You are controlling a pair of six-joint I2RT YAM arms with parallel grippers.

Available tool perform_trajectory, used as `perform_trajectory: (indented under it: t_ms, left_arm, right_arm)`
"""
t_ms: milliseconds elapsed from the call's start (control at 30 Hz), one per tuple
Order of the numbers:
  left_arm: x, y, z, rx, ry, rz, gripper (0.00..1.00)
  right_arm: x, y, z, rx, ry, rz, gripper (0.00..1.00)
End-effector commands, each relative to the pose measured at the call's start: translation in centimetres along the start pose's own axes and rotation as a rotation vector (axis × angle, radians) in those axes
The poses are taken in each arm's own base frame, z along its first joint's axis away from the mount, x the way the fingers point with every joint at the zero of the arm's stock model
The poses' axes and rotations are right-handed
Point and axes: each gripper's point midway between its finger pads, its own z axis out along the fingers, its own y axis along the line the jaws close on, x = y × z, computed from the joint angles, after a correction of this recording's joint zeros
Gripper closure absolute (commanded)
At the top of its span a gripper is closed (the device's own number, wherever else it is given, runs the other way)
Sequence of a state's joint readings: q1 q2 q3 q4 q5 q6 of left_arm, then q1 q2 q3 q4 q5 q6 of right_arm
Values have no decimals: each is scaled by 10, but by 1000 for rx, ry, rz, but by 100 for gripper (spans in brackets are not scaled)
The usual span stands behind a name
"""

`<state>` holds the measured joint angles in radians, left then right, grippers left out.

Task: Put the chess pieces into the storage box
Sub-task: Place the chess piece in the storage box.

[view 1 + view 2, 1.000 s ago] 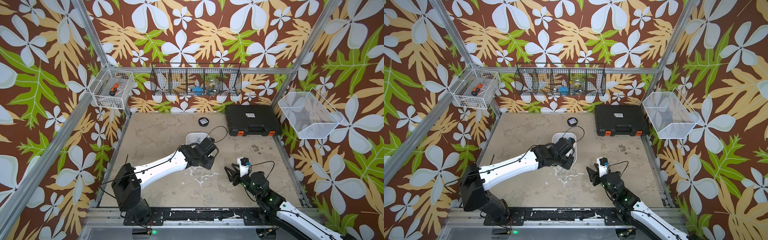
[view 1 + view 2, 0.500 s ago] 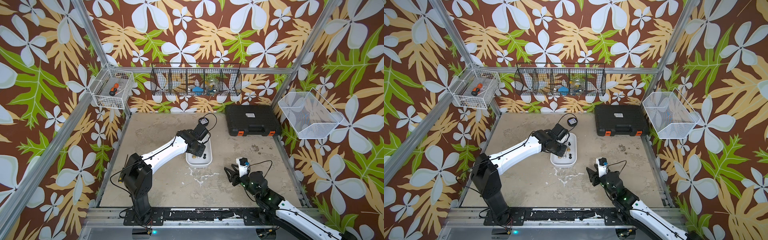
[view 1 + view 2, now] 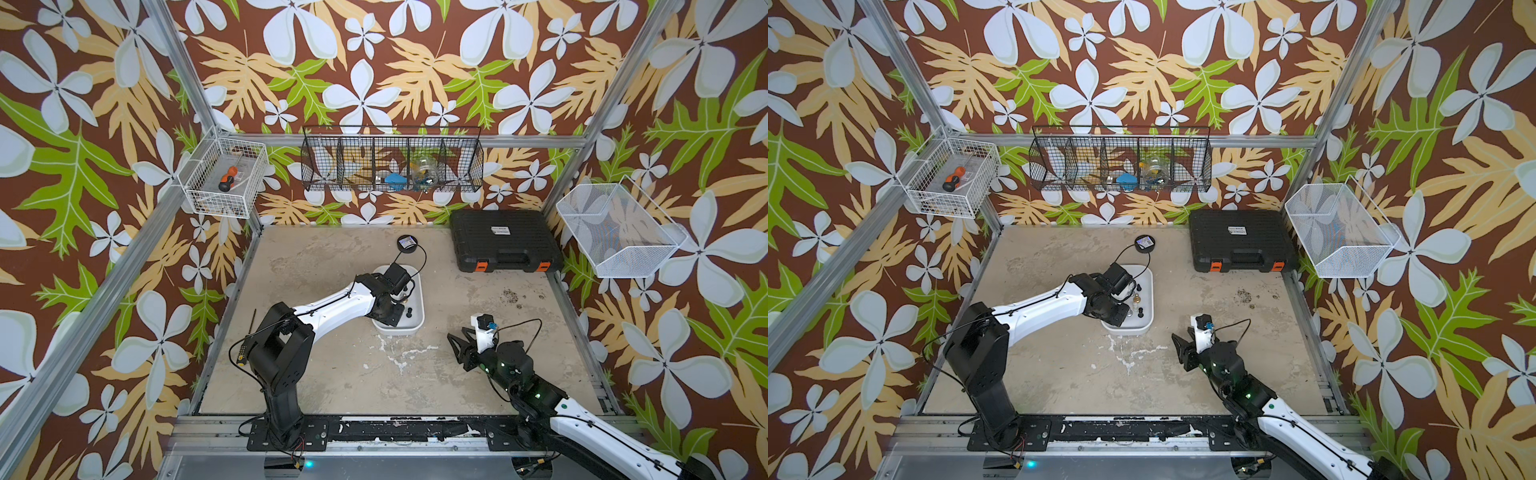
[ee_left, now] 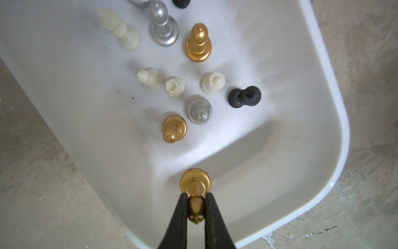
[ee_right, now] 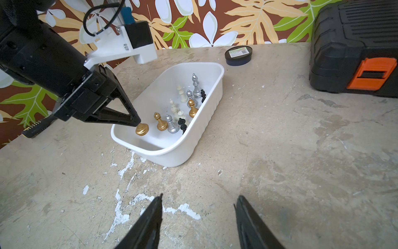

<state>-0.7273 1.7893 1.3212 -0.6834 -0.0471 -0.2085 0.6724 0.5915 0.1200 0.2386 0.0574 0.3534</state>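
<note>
**A:** Floral-papered walls and a scuffed beige table. Where does the storage box sit?

**B:** Near the middle of the table. A black puck lies just beyond its far end, and a black case sits in the far corner, well apart.

**A:** And the left claw?

**B:** It is pinched tight on the head of a gold pawn, whose base points away from the fingers. The pawn hangs tilted over the bare near end of the box, inside the rim. I cannot tell whether it touches the floor.

**A:** The other chess pieces?

**B:** They stand clustered further along the box in gold, silver, cream and black, apart from the held pawn.

**A:** The right claw?

**B:** Its jaws are spread with nothing between them. It hovers over bare table on the near side of the box, apart from it.
</note>
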Motion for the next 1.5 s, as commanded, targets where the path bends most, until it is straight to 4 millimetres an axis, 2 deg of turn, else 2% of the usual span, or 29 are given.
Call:
perform_trajectory:
  t_ms: [0, 700, 1233, 1467]
  left_arm:
    - [-7, -8, 2, 44, -29, -15, 97]
    - [-10, -4, 21, 13, -58, -34, 95]
    - [-4, -10, 30, 1, -61, -27, 93]
    - [-3, -11, 28, -1, -60, -18, 82]
  right_arm:
    - [-9, 1, 0, 1, -32, -8, 44]
    - [-12, 0, -3, 3, -50, -7, 44]
    - [-13, 0, -4, 1, -56, -5, 44]
    - [-13, 0, -4, 2, -58, -4, 44]
